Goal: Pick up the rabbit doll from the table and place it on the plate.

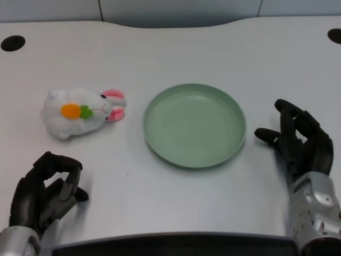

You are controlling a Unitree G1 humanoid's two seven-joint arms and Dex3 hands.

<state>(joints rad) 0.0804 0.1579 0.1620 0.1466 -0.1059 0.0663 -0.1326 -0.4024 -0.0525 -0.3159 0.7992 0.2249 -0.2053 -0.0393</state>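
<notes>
White and fluffy, the rabbit doll [81,112] lies on the table [176,48] just left of the bare green plate [194,125]. Left hand [45,192] sits below it, fingers curled around nothing. Pickup and placing both remain.

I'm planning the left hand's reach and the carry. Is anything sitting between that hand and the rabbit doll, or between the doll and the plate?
Nothing visible. Bare table lies between the left hand and the rabbit doll, and between the doll and the green plate, which holds nothing.
</notes>
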